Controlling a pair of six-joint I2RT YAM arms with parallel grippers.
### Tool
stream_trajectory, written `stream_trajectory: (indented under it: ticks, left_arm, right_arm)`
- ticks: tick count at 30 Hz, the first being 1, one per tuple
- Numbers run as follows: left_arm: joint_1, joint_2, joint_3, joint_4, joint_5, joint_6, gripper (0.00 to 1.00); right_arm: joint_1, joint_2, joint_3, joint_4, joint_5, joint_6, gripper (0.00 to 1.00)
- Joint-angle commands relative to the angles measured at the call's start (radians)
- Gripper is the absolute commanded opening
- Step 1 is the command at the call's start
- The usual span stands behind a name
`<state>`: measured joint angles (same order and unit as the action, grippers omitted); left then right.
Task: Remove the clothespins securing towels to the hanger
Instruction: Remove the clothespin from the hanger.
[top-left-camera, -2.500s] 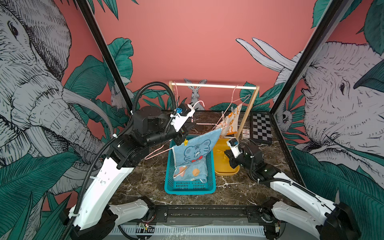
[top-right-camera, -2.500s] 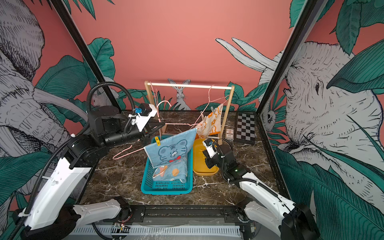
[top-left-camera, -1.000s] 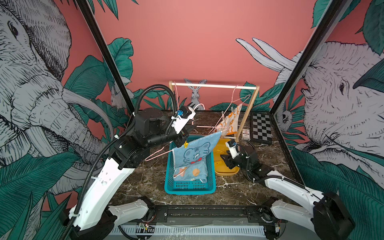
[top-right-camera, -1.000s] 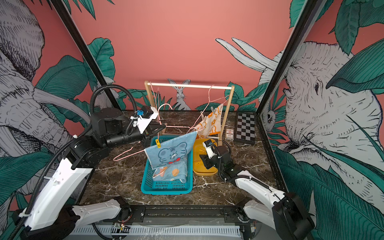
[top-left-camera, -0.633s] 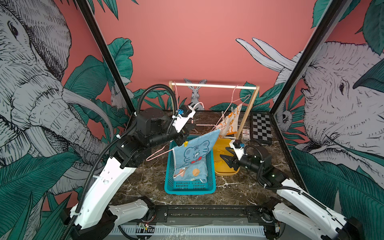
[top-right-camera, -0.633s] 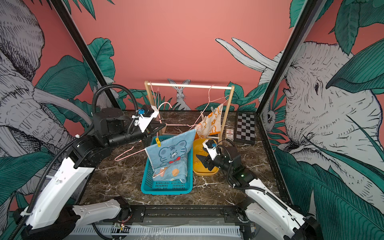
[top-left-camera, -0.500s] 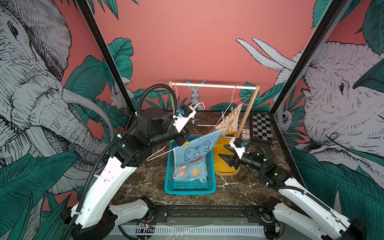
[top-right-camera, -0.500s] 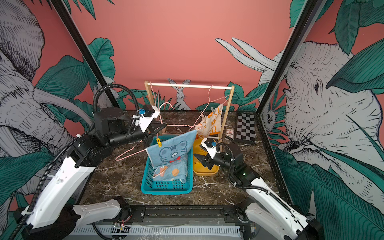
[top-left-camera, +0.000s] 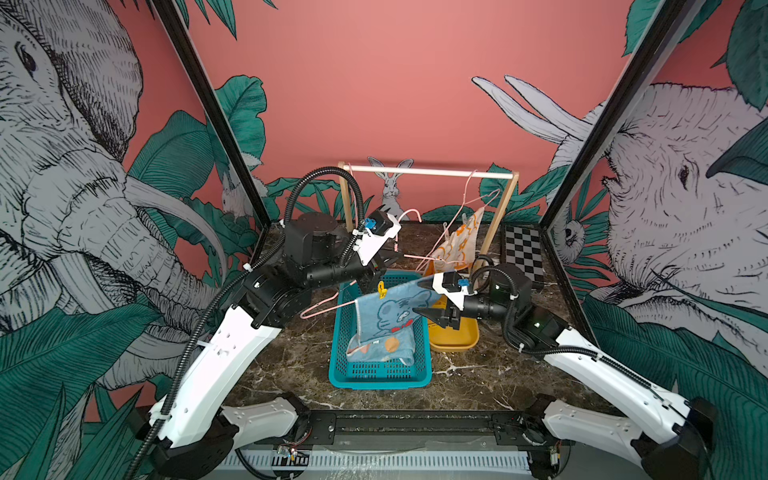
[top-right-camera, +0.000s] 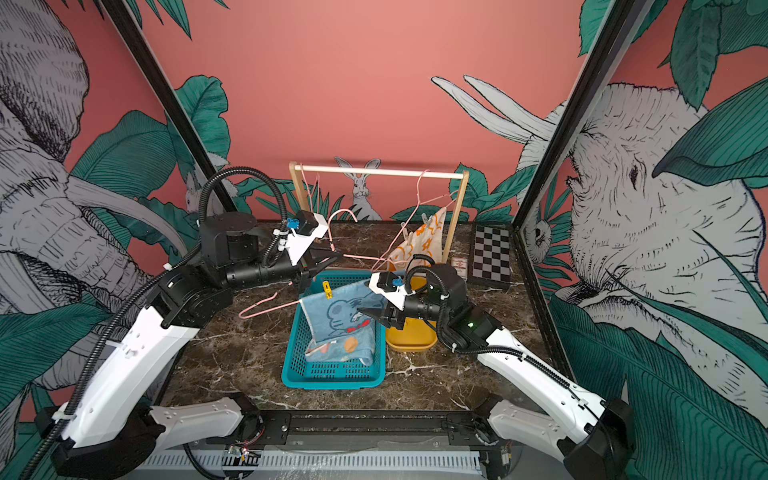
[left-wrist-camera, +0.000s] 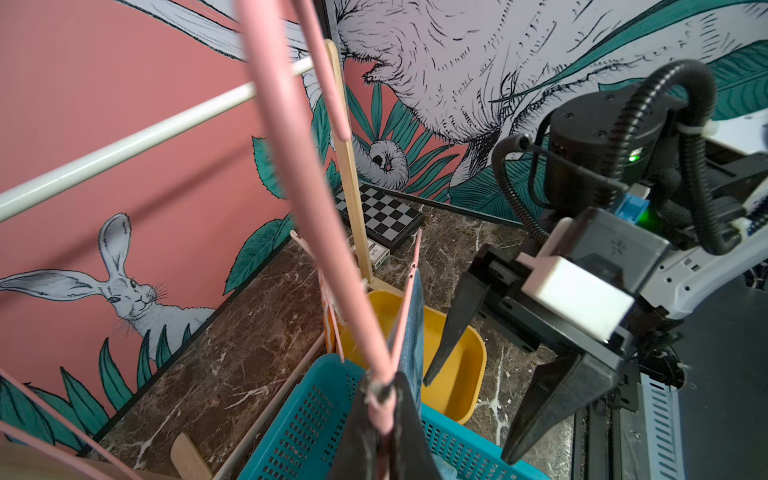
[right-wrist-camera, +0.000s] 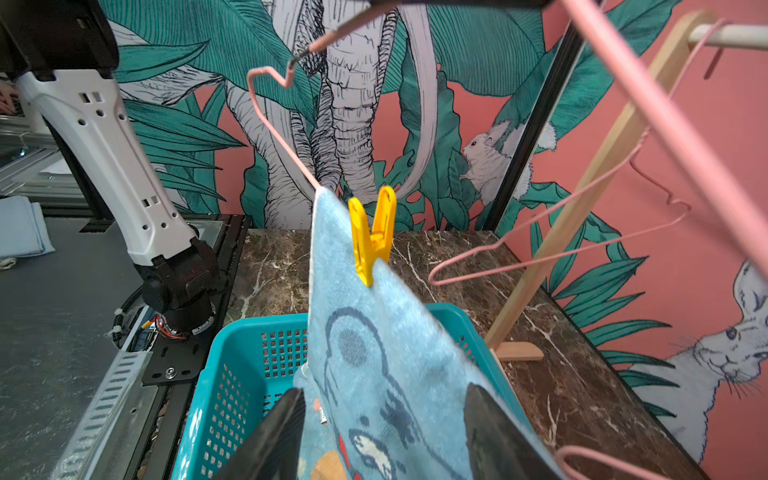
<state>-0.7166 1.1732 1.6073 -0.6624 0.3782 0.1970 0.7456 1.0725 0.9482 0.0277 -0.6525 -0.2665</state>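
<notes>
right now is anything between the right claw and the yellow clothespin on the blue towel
Nothing separate. The right claw is open, with its jaws on either side of the blue towel. The yellow clothespin sits further along that towel's top edge on the pink hanger. Only the towel's own cloth lies along the path.

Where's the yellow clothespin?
In both top views, the yellow clothespin pinches the blue towel's corner nearest the left arm, on the pink hanger above the teal basket.

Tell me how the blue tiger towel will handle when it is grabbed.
The blue tiger towel looks floppy: it sags from the yellow clothespin, so it will probably drape, not hold shape. It hangs over the teal basket; unclipped, it would likely slump into it.
</notes>
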Motion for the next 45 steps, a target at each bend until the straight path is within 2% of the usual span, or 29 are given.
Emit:
stream_trajectory:
  ticks: [1, 14, 30, 45]
  left_arm:
    - [0.0, -0.003, 0.011, 0.061, 0.054, -0.019, 0.0]
    - [0.0, 0.012, 0.003, 0.088, 0.117, -0.04, 0.0]
    - [0.0, 0.015, -0.004, 0.089, 0.126, -0.042, 0.0]
    - [0.0, 0.012, -0.001, 0.088, 0.127, -0.04, 0.0]
  right_arm:
    - [0.017, 0.023, 0.056, -0.003, -0.045, -0.065, 0.61]
    - [0.046, 0.131, 0.176, -0.033, -0.086, -0.109, 0.62]
    - [0.072, 0.194, 0.25, -0.064, -0.117, -0.132, 0.6]
    - [0.089, 0.228, 0.29, -0.092, -0.136, -0.141, 0.41]
